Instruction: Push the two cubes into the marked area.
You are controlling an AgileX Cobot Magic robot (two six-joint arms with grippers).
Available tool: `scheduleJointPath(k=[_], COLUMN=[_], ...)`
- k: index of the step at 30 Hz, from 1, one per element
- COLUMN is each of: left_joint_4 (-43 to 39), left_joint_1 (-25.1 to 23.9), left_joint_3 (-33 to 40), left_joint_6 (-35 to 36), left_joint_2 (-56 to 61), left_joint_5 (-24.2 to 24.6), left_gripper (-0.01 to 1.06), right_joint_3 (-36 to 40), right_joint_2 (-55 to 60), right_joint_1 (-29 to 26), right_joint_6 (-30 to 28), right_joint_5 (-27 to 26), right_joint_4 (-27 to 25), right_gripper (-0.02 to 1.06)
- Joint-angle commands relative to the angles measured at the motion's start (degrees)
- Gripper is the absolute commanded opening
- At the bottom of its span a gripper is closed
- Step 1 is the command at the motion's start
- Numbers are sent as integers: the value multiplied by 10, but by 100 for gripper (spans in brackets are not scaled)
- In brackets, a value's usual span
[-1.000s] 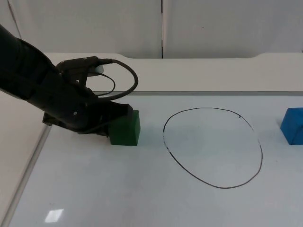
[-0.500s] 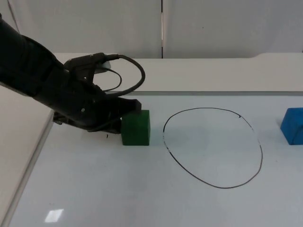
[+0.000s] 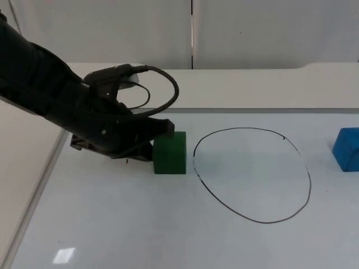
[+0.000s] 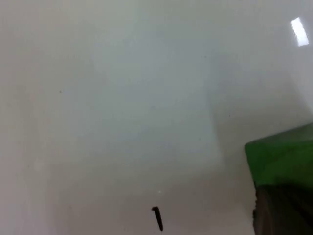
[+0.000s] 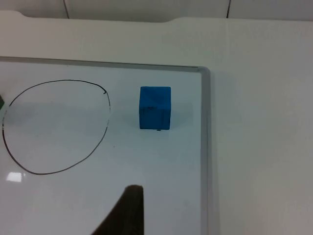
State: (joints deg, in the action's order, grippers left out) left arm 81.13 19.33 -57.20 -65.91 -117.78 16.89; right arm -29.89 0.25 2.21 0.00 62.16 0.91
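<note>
My left claw [image 3: 160, 130] presses the green cube [image 3: 170, 152] from the side away from the ring [image 3: 252, 175] (finger state: cannot tell), just short of its line.

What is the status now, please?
Left hand against green cube, cube just outside the outline. Blue cube outside, untouched; right arm waits. Path clear.

Whiteboard [image 3: 168, 224]: smooth, glossy white, light glare beside left arm. Green cube [image 3: 170, 152] and blue cube [image 5: 155, 107]: matt, smooth faces. Circle outline [image 3: 252, 174]: thin black marker line.
</note>
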Motion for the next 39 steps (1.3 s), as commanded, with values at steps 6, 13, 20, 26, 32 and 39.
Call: scheduleJointPath(k=[6, 13, 20, 26, 32, 39], left_joint_4=[9, 9, 9, 9, 9, 20], left_joint_1=[7, 38, 47, 47, 47, 60], left_joint_3=[-3, -3, -3, -3, -17, -26], left_joint_6=[-3, -18, -18, -18, -26, -28], left_joint_2=[1, 1, 1, 1, -1, -1], left_joint_5=[10, 4, -31, -59, -58, -33], left_gripper=[0, 0, 0, 0, 0, 0], right_joint_3=[4, 4, 4, 4, 4, 4], right_joint_2=[-2, -2, -2, -2, -2, -2], right_joint_1=[-4, -4, -4, -4, -4, -4], right_joint_6=[-6, -6, -6, -6, -6, -6], right_joint_5=[-4, -4, -4, -4, -4, -4], right_joint_4=[3, 3, 3, 3, 3, 3], right_gripper=[105, 105, 105, 105, 105, 105])
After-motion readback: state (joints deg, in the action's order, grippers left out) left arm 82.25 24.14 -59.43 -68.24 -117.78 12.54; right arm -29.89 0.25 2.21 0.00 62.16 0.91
